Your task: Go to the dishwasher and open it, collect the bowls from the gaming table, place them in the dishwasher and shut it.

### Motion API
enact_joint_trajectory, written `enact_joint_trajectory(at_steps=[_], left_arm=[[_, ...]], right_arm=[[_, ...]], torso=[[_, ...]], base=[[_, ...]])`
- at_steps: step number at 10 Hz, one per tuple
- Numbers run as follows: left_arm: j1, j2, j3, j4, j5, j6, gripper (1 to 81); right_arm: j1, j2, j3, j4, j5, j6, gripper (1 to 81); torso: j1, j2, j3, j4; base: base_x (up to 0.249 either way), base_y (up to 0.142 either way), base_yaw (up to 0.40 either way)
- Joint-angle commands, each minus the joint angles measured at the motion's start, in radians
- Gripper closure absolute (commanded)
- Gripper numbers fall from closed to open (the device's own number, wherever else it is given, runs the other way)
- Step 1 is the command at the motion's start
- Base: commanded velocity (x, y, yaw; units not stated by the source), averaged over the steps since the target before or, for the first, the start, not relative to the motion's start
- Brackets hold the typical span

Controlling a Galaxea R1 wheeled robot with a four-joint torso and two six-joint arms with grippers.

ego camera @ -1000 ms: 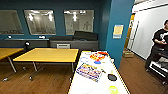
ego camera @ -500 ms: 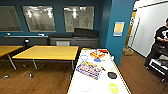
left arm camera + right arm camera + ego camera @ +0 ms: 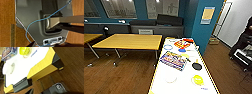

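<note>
White tabletop (image 3: pixel 184 77) edged in yellow stretches ahead of the robot in the head view, carrying a yellow bowl (image 3: pixel 197 80), a pale bowl (image 3: pixel 170 79), a dark bowl (image 3: pixel 197 66), a blue-rimmed bowl (image 3: pixel 168 47) and a colourful printed box (image 3: pixel 173 60); whether this is the gaming table with a cover over it I cannot tell, as no green field or rods are visible. In the right wrist view the yellow bowl (image 3: pixel 25 50) and the pale bowl (image 3: pixel 12 67) sit on that top, whose corner lies close beyond the right arm's dark robot part (image 3: pixel 56 88); that claw's fingers are not readable, so how far open it is and whether it holds anything cannot be told. The left wrist view looks at grey robot housing (image 3: pixel 31 18) with a blue cable (image 3: pixel 37 21) across it and wooden floor (image 3: pixel 7 18) beyond, and the left claw's state is equally impossible to read. No steel dishwasher front can be made out among the grey cabinets (image 3: pixel 159 30) at the far wall. Judging by this, the step in hand is approaching the table to collect bowls. To do it well, the base should square up to the short end near the right claw, close enough that the nearest bowls fall within reach without the torso leaning, and keep clear of the table corner and of the wooden table (image 3: pixel 131 41) off to the left side.
</note>
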Motion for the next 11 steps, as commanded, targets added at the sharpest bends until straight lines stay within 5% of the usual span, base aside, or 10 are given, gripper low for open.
enact_joint_trajectory(at_steps=[1, 4, 9, 11], left_arm=[[-0.015, -0.004, 0.005, -0.009, 0.061, 0.002, 1.0], [-0.016, -0.009, 0.005, -0.009, 0.061, 0.002, 1.0], [-0.016, -0.017, 0.005, -0.029, 0.061, 0.002, 1.0], [-0.016, -0.011, 0.005, -0.030, 0.062, 0.002, 1.0]], right_arm=[[0.215, -0.092, 0.006, -0.002, -0.131, 0.112, 1.0], [0.372, -0.069, -0.067, -0.002, -0.241, 0.198, 1.0], [0.613, 0.012, -0.156, -0.003, -0.371, 0.296, 1.0], [0.637, 0.083, -0.227, 0.004, -0.393, 0.318, 1.0]], torso=[[0.000, 0.000, -0.079, 0.000], [0.000, 0.001, -0.157, 0.000], [0.001, 0.002, -0.141, 0.000], [0.001, 0.002, -0.141, 0.000]], base=[[0.000, 0.000, 0.000], [0.000, 0.000, 0.000], [0.000, 0.000, 0.000], [0.000, 0.000, 0.000]])
